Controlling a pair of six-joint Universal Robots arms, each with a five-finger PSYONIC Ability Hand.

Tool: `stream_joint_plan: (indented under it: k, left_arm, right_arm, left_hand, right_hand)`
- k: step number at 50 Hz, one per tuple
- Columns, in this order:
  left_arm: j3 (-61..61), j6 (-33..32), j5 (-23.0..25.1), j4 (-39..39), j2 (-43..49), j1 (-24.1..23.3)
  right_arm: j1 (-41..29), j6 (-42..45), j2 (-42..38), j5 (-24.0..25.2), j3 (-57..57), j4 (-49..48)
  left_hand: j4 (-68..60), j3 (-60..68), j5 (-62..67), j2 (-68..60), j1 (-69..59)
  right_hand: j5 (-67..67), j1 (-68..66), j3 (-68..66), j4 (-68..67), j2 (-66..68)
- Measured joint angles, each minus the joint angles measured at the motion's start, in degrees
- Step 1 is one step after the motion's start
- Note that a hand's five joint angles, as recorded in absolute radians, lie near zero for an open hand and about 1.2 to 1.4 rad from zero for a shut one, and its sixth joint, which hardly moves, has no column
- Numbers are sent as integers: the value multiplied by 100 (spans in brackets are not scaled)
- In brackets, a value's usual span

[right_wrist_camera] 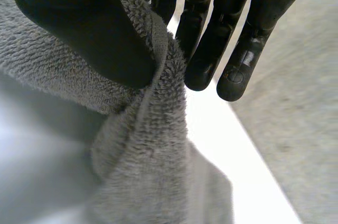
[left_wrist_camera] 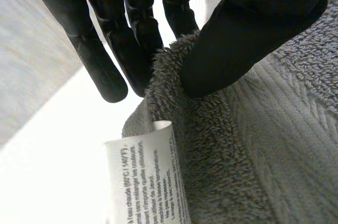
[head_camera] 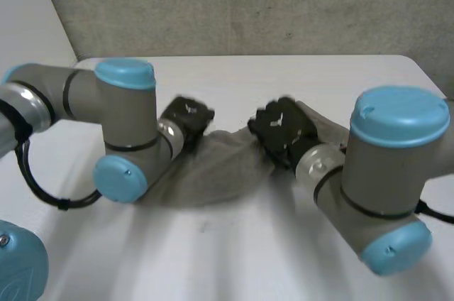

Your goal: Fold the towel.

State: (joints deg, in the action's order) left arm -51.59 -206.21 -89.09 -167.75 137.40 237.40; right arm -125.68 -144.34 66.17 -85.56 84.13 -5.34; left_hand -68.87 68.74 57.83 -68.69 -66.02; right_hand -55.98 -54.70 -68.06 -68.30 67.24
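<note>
Between my two arms, over the white worktop (head_camera: 234, 258), the grey towel (head_camera: 213, 166) spreads from one hand to the other. My left hand (head_camera: 186, 118) grips it at its left end and my right hand (head_camera: 282, 127) partway along it, and the cloth sags between them toward my side of the worktop. I cannot tell whether its lower part touches the surface.

Seen from my left wrist, my thumb (left_wrist_camera: 248, 28) presses the fluffy hem against my fingers (left_wrist_camera: 113, 60), which lie straight behind the cloth, so this hand is pinching the towel at its edge. A white care label (left_wrist_camera: 145, 176) with small print sticks out of the hem just beside the pinch, its free end slightly curled.

Seen from my right wrist, my thumb (right_wrist_camera: 90, 28) clamps a bunched fold of the towel against my fingers (right_wrist_camera: 232, 49). This hand too is grasping the cloth at its edge, and the towel hangs away from the pinch in a thick ridge. A grey wall (head_camera: 248, 3) stands behind the worktop.
</note>
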Motion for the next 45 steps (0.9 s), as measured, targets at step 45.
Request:
stream_joint_plan:
  k: [45]
  left_arm:
    - [-4387,1511,-286,-2886,-2604,1085]
  right_arm:
    - [457,139,-758,215,-982,1244]
  left_hand:
    - [-88,90,130,-97,-174]
  right_hand:
    - [5231,4277,5582,5494,-5389]
